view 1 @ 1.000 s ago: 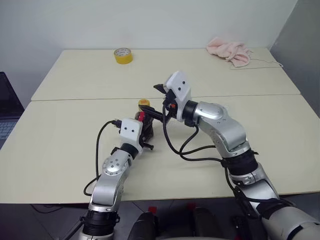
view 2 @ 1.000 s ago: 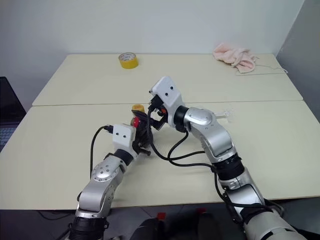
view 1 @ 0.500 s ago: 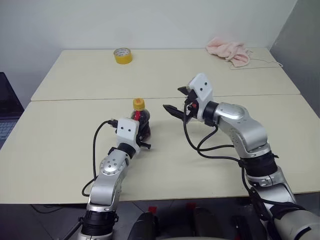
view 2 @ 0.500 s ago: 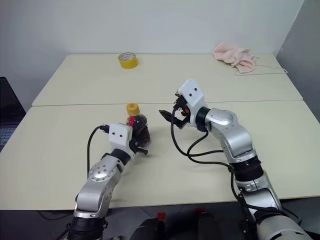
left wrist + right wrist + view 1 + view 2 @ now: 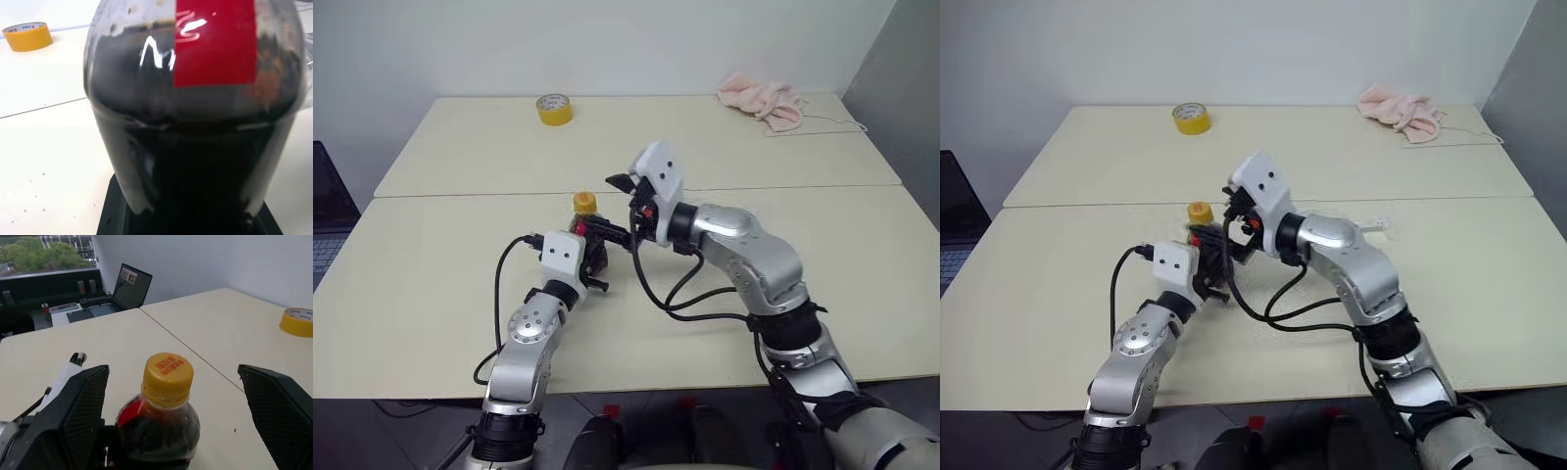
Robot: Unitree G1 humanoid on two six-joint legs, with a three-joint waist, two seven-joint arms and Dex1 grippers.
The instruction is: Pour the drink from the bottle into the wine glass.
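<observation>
Clearly the work sits at the uncapping step, before any pouring can begin. On the cream counter (image 5: 460,284) the bottle (image 5: 1205,235) stands upright, its rounded body clenched in the left claw (image 5: 591,262), whose fingers wrap low around it; the left wrist view shows the drink (image 5: 195,147) dark and nearly black behind the red label strip (image 5: 215,41), filling most of the body. The yellow cap (image 5: 167,371) is on the neck, screwed in place as far as can be told.

The right claw (image 5: 173,396) is released, its two black fingers spread wide to either side of the cap and not touching it; one finger (image 5: 80,406) stands to one side of the bottle's shoulder, the other well off on the far side. In the head views that claw reaches in level from the right toward the bottle's top.

The wine glass (image 5: 1378,227) is hard to make out: a faint clear shape shows on the counter behind the right forearm, well apart from the bottle, and little of it can be read.

Next, by my judgement, the right claw must centre on the cap, close squarely on it and twist while the left claw keeps the body from turning. A grip set too low would catch the neck instead. A yellow tape roll (image 5: 554,109) and a pink cloth (image 5: 764,101) lie far back, out of the way.
</observation>
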